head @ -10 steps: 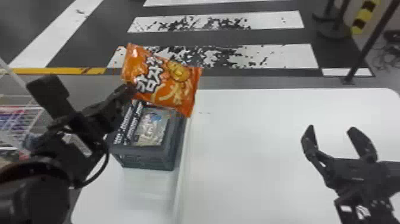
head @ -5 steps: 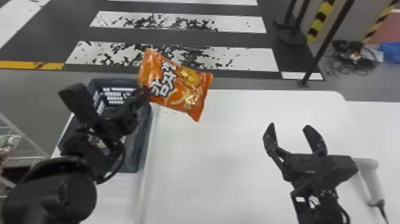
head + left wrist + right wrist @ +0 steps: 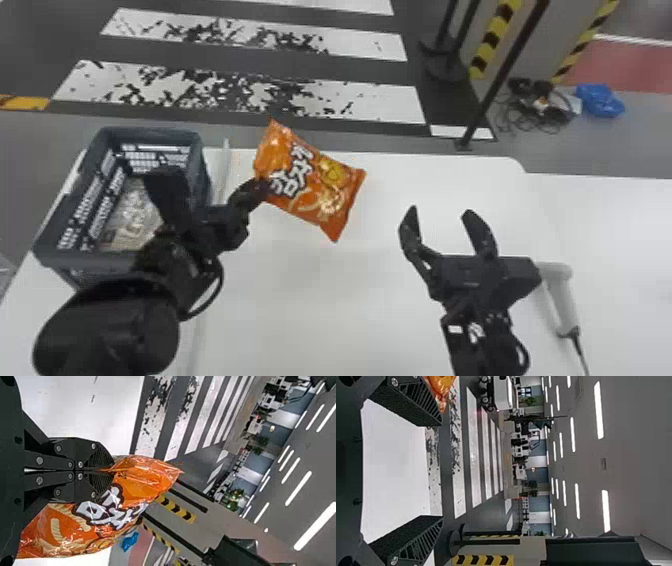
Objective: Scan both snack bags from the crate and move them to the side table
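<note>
My left gripper [image 3: 104,470] pinches orange snack bag [image 3: 312,182] by one edge | I judge it light, soft, slick, crushable | right gripper [image 3: 441,210] open; best hold, far seam, gently.

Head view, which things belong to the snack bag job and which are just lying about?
Part of the job:
- orange snack bag, held in the left gripper
- pale bag inside the crate
- white corded scanner on the table
- right gripper, open and empty

Just lying about:
- tangle of cables on the floor
- blue bundle beside it
</note>
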Tool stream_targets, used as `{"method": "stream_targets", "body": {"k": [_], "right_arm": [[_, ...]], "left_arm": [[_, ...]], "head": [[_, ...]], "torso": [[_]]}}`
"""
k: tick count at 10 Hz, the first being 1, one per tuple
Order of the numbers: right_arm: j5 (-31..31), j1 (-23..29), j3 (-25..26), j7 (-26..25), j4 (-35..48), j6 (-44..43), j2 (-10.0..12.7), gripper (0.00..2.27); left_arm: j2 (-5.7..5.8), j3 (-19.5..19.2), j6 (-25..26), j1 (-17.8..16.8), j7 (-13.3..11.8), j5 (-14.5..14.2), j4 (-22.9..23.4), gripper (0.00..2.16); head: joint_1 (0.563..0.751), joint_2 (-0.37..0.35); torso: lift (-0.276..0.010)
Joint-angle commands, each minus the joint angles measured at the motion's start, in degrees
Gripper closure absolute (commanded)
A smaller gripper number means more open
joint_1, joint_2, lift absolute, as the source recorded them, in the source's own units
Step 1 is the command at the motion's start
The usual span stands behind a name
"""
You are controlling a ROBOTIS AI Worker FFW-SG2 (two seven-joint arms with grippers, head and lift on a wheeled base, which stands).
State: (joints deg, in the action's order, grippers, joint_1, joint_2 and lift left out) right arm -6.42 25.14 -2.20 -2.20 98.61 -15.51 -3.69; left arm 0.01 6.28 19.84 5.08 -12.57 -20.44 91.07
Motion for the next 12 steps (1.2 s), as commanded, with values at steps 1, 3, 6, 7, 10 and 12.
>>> {"method": "stream_targets", "body": {"k": [1,3,6,7,10,12], "right_arm": [[0.0,0.0,0.0,0.0,0.0,0.0,0.0,0.09],[0.0,0.0,-0.1,0.0,0.0,0.0,0.2,0.09],[0.1,0.0,-0.5,0.0,0.0,0.0,0.3,0.09],[0.1,0.0,-0.6,0.0,0.0,0.0,0.3,0.09],[0.0,-0.1,-0.5,0.0,0.1,0.2,0.1,0.08],[-0.5,-0.2,-0.5,0.0,0.1,0.5,0.0,0.08]], "left_arm": [[-0.16,3.7,-2.1,-2.0,0.0,2.1,-6.0,1.87],[-0.16,7.8,-3.0,-4.7,0.5,6.6,-12.1,1.86],[-0.16,11.5,-2.6,-5.5,0.0,9.7,-15.2,1.83],[-0.16,12.6,-2.5,-5.6,0.0,10.9,-15.6,1.77],[-0.16,13.3,-3.0,-4.6,5.4,11.6,-14.4,0.0],[-0.16,13.7,-4.8,-1.5,8.4,15.7,-8.9,0.05]], "head": [[0.695,-0.16],[0.695,-0.207],[0.695,-0.244],[0.695,-0.255],[0.695,-0.26],[0.695,-0.253]], "torso": [[-0.029],[-0.029],[-0.029],[-0.029],[-0.029],[-0.029]]}}
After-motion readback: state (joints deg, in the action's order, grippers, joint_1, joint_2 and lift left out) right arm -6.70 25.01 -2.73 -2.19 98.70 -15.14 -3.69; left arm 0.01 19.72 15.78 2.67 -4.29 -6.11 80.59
